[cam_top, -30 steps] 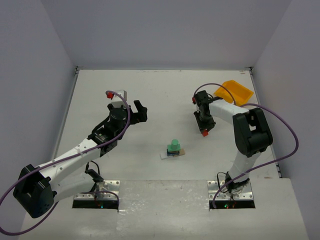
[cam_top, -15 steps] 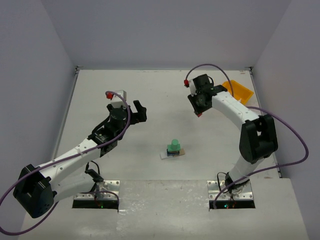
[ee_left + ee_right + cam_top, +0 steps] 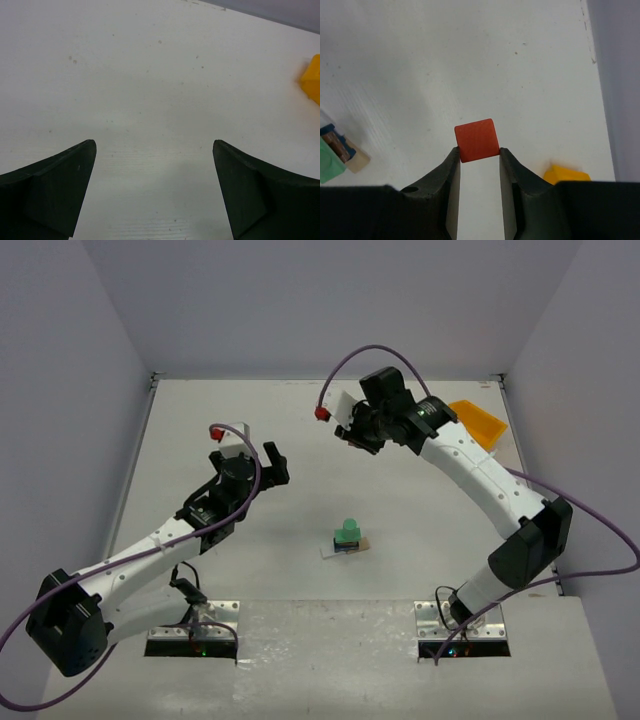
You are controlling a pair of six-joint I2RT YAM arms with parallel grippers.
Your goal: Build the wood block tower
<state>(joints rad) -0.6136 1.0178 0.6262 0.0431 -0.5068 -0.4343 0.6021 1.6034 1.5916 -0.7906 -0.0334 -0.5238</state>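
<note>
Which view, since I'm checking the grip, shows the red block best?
The right wrist view: the red block sits centred and close, pinched between the fingers of the right gripper. In the top external view it is too small to make out at the gripper. The left wrist view does not show it.

The white surface (image 3: 300, 440) is carrying a pale plank (image 3: 327, 552), which is lying flat near the middle of the near edge and bearing a small stack of blocks (image 3: 347, 533). A yellow bin (image 3: 478, 423) is sitting in the far right corner.
</note>
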